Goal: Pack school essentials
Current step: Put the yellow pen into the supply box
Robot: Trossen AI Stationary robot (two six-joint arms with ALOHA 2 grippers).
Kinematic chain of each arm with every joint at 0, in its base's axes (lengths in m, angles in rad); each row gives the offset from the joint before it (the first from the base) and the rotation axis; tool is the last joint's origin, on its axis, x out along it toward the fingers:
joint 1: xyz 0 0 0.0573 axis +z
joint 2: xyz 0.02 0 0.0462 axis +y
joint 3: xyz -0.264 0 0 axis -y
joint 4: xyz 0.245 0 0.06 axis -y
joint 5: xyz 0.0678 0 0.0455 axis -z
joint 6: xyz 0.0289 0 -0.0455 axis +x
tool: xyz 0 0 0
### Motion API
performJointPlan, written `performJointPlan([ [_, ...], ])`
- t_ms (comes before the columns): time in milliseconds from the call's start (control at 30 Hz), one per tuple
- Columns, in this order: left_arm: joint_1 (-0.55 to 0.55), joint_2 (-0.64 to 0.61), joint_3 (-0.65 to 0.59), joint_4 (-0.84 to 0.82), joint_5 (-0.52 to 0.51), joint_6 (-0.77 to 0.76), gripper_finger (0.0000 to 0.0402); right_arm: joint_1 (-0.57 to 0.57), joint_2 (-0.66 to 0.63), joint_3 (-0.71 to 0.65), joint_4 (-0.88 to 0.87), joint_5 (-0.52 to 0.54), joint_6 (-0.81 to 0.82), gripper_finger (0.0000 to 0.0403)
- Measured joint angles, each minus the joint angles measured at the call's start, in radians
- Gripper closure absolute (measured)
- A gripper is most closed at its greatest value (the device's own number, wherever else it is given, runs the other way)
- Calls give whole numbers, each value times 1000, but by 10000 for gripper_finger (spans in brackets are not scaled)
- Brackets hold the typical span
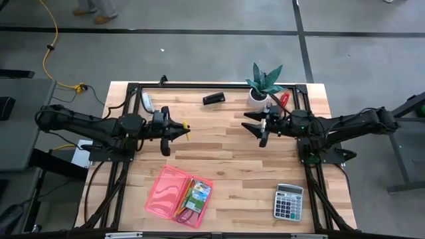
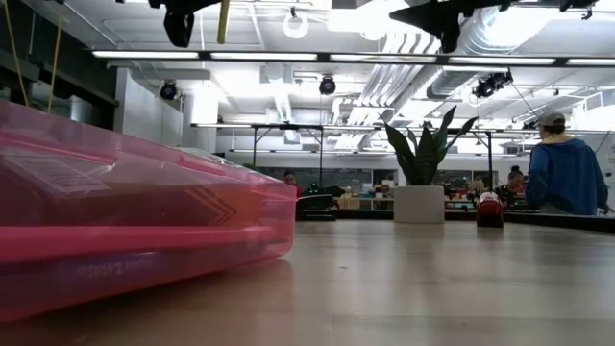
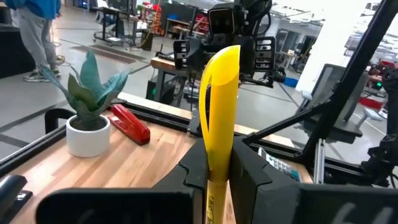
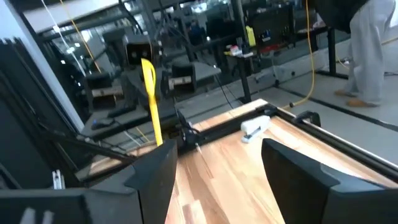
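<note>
Wooden table carries pink case, calculator, potted plant

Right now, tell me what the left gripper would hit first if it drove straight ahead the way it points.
Probably the right gripper. The left gripper, shut on a yellow highlighter, faces it across bare table; heights look similar.

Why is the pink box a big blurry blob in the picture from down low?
In the low view the pink box sits right against the lens, so it is out of focus, and bright ceiling lights glare behind it. In the high view it looks sharp. In the left wrist view the left hand, pinching the yellow highlighter, is soft too.
</note>
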Motion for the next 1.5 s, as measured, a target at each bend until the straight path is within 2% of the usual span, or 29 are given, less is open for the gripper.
performJointPlan([
  [300, 0, 0, 0, 2, -1, -6, 381, 0, 0, 2, 22, 0, -7, 176],
  [433, -15, 8, 1, -42, 32, -115, 382, 0, 0, 2, 21, 0, 14, 176],
  [533, -67, 28, 1, -152, 59, -279, 382, 0, 0, 2, 15, 0, 26, 176],
  [633, -174, 75, 0, -250, 42, -478, 382, 0, 0, 2, 7, 0, 27, 176],
  [867, -472, 298, 1, -262, -170, -1061, 382, 0, 0, 3, -28, -1, 28, 176],
  [1000, -554, 429, 1, -237, -227, -1304, 382, 0, 0, 3, -41, 0, 27, 176],
  [1200, -552, 537, 6, -38, -162, -1376, 381, -1, 0, 3, -57, 0, 25, 176],
  [1367, -529, 591, 53, -156, -44, -1427, 381, -1, 0, 3, -71, 0, 26, 176],
  [1500, -517, 631, 82, -156, 3, -1433, 379, -1, 0, 3, -80, 0, 26, 176],
])
